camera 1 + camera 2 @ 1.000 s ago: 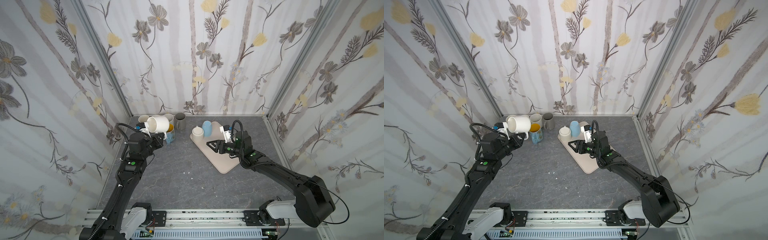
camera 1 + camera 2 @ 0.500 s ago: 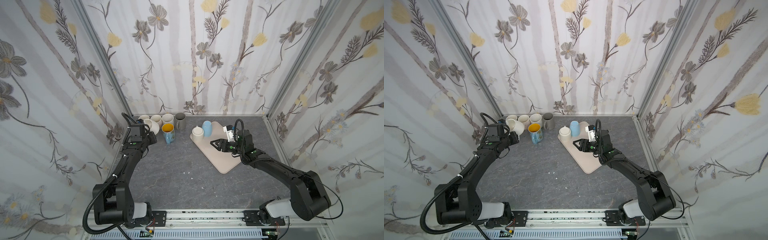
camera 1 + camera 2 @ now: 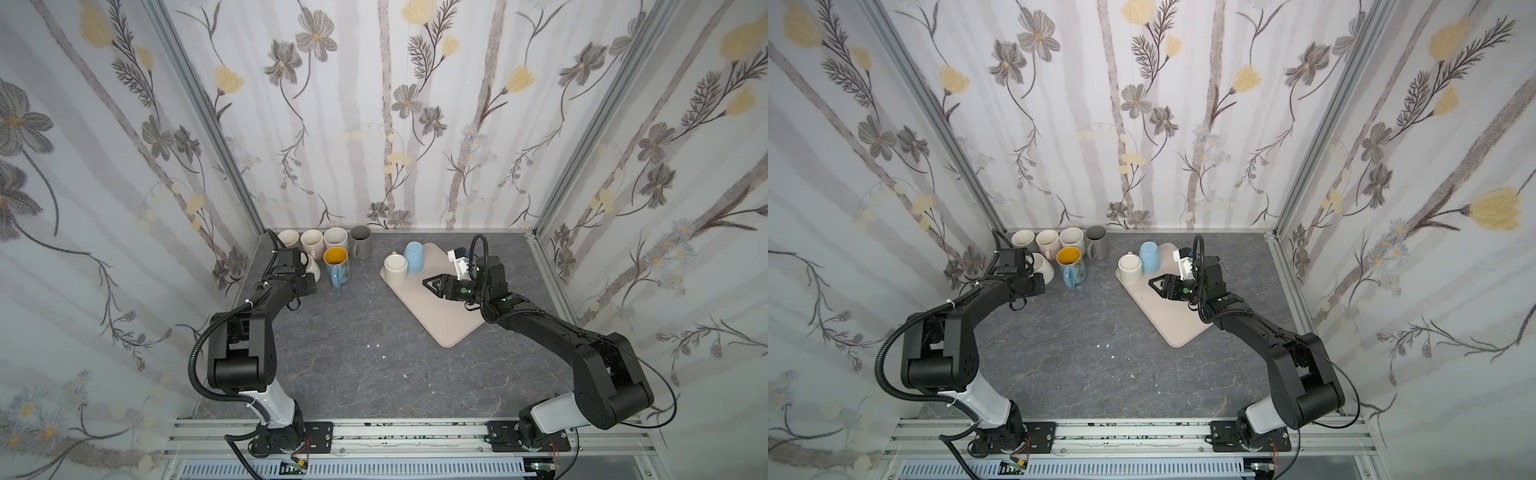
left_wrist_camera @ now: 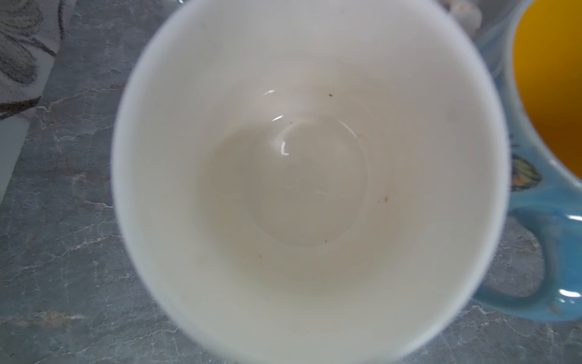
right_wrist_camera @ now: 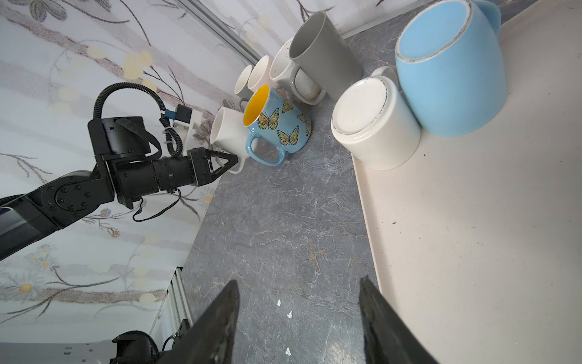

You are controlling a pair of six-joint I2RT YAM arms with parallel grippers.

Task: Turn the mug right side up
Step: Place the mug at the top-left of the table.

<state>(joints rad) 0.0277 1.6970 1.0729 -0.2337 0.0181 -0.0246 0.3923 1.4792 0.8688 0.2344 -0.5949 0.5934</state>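
The white mug is mouth up at the back left, close beside a blue butterfly mug. Its empty inside fills the left wrist view. In the right wrist view my left gripper is shut on the white mug's handle; from above the wrist hides the grip. My right gripper hangs open and empty over the edge of the beige tray. Near it, upside down on the tray, stand a white mug and a light blue mug.
A row of cream mugs and a grey mug stands upright along the back wall. Walls close in the left, back and right sides. Small white crumbs lie on the grey tabletop.
My left arm has brought the white mug down from a raised, sideways tilt to mouth up beside the butterfly mug. The right gripper has barely moved.
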